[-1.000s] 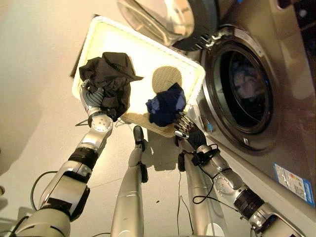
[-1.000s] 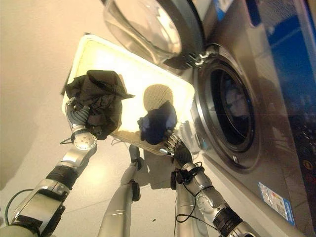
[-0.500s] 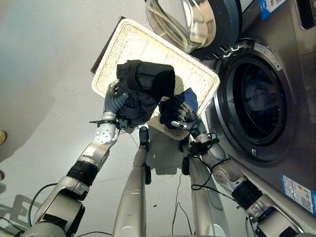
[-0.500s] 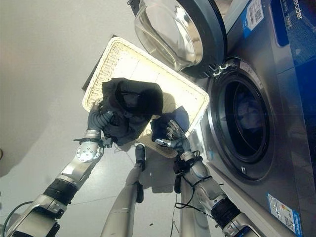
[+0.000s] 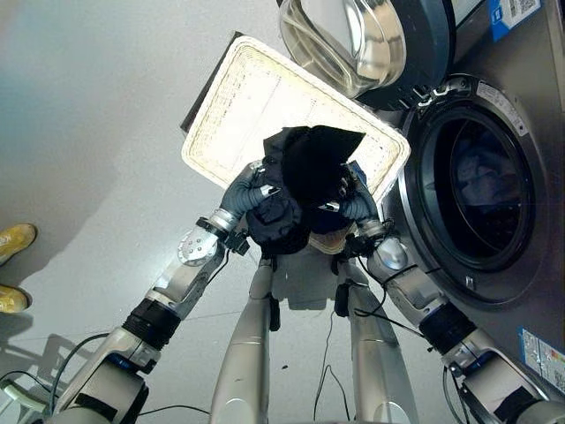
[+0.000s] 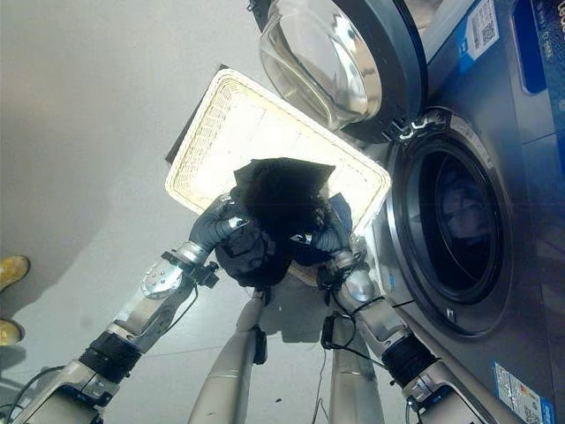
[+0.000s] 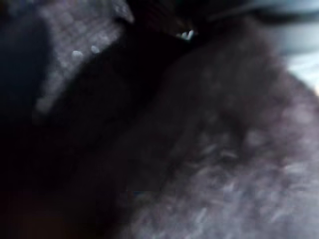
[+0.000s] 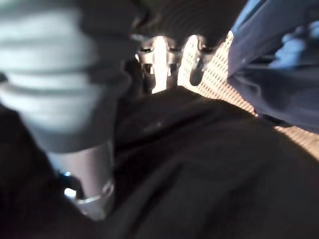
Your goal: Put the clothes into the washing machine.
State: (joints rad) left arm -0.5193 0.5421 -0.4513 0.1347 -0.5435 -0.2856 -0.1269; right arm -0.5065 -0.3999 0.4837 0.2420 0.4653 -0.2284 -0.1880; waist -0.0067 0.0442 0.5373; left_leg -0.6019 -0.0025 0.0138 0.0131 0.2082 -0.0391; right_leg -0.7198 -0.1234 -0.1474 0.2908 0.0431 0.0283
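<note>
While the black garment [image 5: 305,181] bunches between our hands above the wicker basket [image 5: 231,106], our left hand's fingers are nearly closed on it but we cannot tell how widely our right hand's fingers are spread. Blue cloth [image 8: 279,64] lies beside our right hand; the washing machine [image 5: 485,190] gapes beyond it.

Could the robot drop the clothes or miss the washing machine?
Maybe. The black garment is bunched between the left robot hand and the right robot hand, with loose cloth hanging, so part could slip back into the basket.

A blue garment lies in the basket right beside it and might get dragged out.

The washer's door stands open above the basket; lifted cloth might brush it on the way to the drum.
</note>
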